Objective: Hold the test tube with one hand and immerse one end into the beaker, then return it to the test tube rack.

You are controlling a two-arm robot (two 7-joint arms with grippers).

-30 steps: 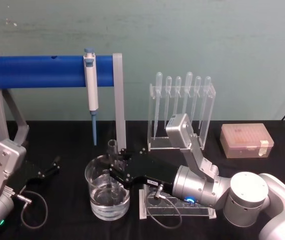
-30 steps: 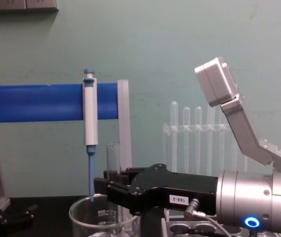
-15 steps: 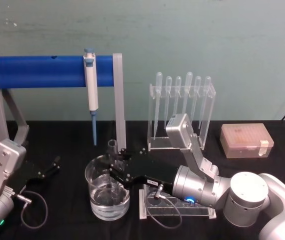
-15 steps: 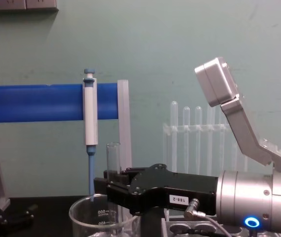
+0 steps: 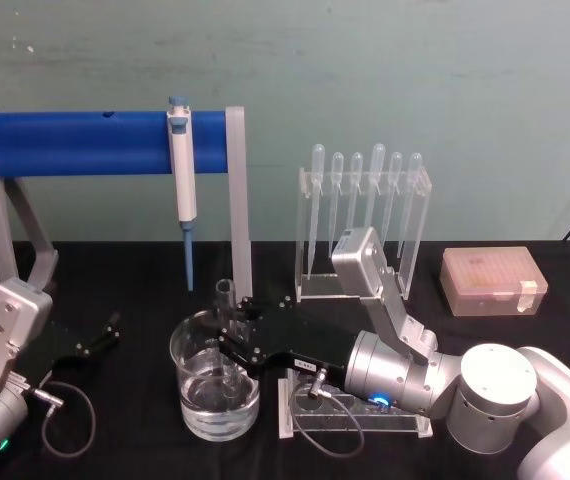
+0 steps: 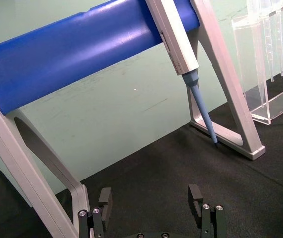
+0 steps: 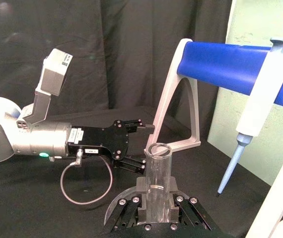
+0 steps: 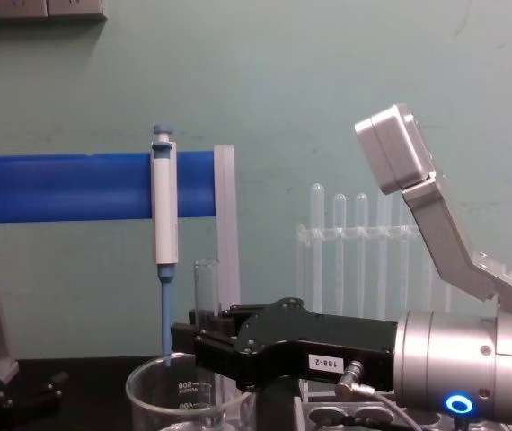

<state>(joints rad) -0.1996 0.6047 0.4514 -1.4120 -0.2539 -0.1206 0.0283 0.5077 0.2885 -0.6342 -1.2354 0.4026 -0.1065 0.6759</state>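
The test tube [image 5: 225, 300] stands upright with my right gripper [image 5: 228, 348] shut on its middle. Its lower part reaches down inside the beaker [image 5: 191, 405], which holds clear water at the front left of the black table. From the chest, the test tube [image 8: 206, 285] rises above the black right gripper [image 8: 191, 346] and the beaker rim [image 8: 148, 388]. The right wrist view looks along the test tube [image 7: 157, 173] to its open top. My left gripper [image 5: 101, 334] rests open on the table left of the beaker, and its open fingers [image 6: 195, 197] hold nothing.
A stand with a blue bar [image 5: 95, 142] holds a hanging pipette [image 5: 181, 190] just behind the beaker. An acrylic rack of plastic pipettes [image 5: 363, 215] stands behind my right arm. A tip box [image 5: 492, 280] sits at the right. A clear rack [image 5: 355, 415] lies under the right wrist.
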